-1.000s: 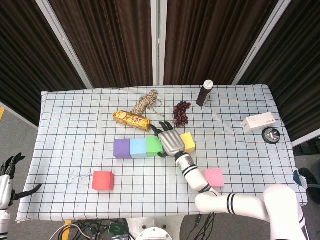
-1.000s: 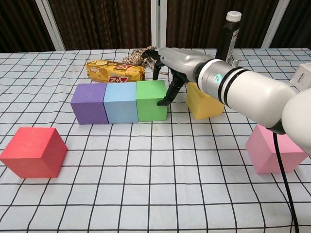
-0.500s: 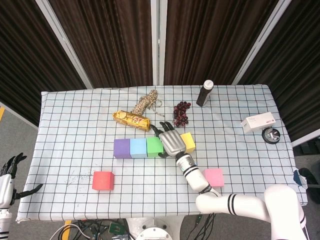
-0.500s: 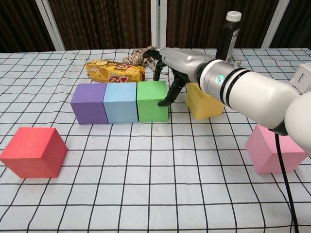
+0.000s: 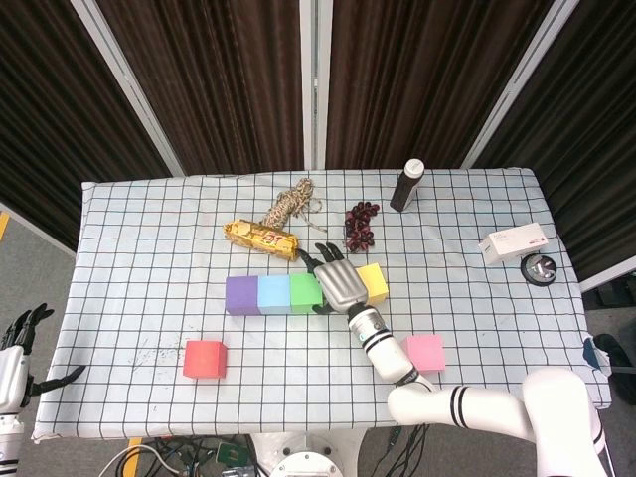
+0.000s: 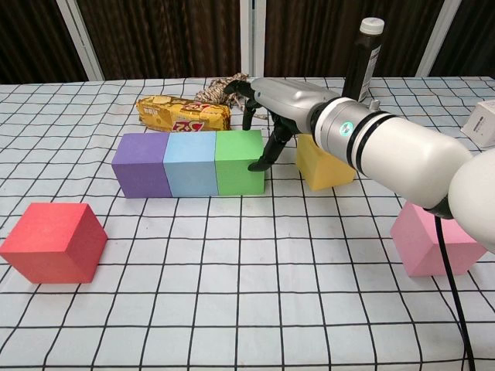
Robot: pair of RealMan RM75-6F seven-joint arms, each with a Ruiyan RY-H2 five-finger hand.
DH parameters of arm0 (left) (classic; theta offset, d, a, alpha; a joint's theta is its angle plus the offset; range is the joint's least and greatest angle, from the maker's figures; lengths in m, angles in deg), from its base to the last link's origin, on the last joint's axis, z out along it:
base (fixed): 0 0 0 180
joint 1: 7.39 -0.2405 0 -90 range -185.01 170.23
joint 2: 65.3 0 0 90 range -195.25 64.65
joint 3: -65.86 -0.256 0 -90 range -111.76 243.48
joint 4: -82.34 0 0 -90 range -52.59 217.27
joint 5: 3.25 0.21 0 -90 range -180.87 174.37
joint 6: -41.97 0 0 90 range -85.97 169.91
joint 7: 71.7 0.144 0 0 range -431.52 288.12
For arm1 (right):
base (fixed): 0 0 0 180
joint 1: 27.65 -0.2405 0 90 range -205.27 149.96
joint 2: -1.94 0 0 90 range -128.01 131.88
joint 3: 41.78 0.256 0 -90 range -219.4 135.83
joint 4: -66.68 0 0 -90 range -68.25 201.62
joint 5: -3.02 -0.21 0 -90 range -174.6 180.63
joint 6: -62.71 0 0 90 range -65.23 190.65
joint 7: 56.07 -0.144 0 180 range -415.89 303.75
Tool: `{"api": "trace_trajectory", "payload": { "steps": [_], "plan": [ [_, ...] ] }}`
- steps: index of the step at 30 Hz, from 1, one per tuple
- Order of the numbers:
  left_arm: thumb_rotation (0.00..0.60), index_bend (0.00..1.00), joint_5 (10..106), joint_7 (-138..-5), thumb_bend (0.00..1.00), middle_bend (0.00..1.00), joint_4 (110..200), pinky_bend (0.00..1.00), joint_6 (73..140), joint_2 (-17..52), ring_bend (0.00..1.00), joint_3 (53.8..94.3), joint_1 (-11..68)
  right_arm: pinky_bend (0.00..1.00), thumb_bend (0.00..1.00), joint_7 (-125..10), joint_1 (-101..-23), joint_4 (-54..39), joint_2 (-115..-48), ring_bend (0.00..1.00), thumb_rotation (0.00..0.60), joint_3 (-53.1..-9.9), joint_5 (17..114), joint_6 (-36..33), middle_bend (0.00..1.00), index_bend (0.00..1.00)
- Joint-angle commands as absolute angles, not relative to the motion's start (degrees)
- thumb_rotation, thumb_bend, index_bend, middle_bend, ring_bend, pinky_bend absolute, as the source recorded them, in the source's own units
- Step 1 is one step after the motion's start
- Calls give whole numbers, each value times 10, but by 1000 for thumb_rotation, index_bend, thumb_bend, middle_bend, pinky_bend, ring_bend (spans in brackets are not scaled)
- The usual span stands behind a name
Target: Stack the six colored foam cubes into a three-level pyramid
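We see the green cube (image 6: 240,162) sit slightly farther left than before, nudged along by the right hand (image 6: 267,116).

snack packet (image 6: 184,114) | red print, unreadable | no other text

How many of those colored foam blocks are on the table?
6. Purple cube, blue cube and green cube sit in a row; the yellow cube is behind the right hand; the red cube is front left and the pink cube front right.
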State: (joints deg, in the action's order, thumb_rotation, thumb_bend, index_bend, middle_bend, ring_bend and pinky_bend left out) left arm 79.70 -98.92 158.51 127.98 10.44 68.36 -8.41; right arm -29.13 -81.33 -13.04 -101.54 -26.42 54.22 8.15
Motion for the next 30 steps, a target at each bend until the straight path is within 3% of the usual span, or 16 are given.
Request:
{"api": "trace_trajectory", "payload": {
  "steps": [1,6,14,22,30],
  "plan": [
    [600,36,797,-990,0,145,1584,2,1279,105,12,684,-84,0,96,-292,-814,-129,-1016,15,600,-264,542,82,363,0],
    [600,36,798,-989,0,145,1583,2,1278,105,12,684,-84,0,94,-291,-815,-128,-1015,15,600,-265,540,87,345,0],
    [600,36,799,-988,0,145,1584,2,1278,105,12,684,-84,0,19,-297,-818,-130,-1009,0,600,-264,539,98,189,0],
    [600,36,800,-988,0,145,1583,2,1279,105,12,684,-85,0,0,-300,-818,-140,-1002,0,600,-262,536,101,112,0],
    [600,36,815,-974,0,145,1598,2,1292,90,12,682,-86,0,0,-307,-799,-264,-894,0,600,-235,560,74,113,0]
  ]
}}
